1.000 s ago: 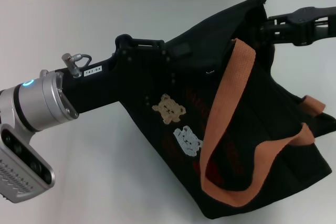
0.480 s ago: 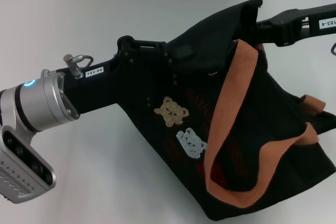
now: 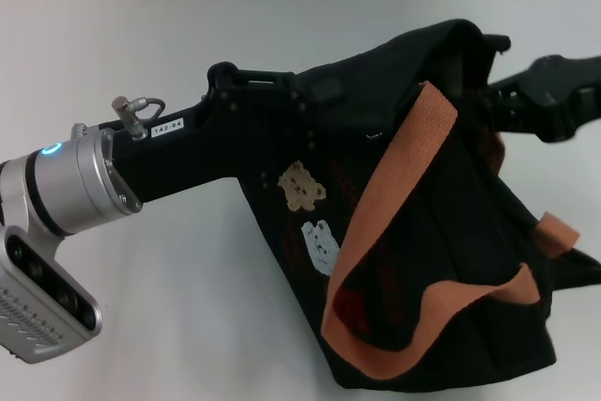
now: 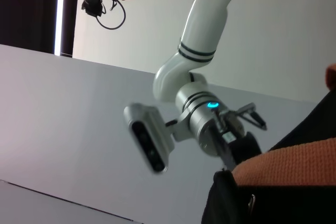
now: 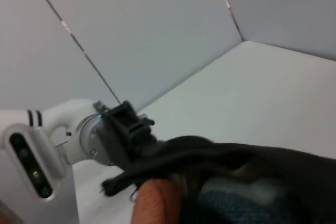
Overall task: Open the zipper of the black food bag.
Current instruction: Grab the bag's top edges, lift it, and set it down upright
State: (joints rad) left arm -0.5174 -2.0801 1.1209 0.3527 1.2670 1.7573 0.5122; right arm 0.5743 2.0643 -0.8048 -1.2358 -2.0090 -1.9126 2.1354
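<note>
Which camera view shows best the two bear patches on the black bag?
The head view: both bear patches, tan and pale, lie in plain sight on the side of the black food bag. The left wrist view shows a bag edge and an orange-brown strap, but no bear patches; the right wrist view shows dark fabric, but no bear patches either.

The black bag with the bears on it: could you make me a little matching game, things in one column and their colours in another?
Things:
1. food bag
2. bag straps
3. upper bear patch
4. lower bear patch

Colours:
a. pale white
b. black
c. tan
d. orange-brown

Pairs: 1-b, 2-d, 3-c, 4-a
</note>
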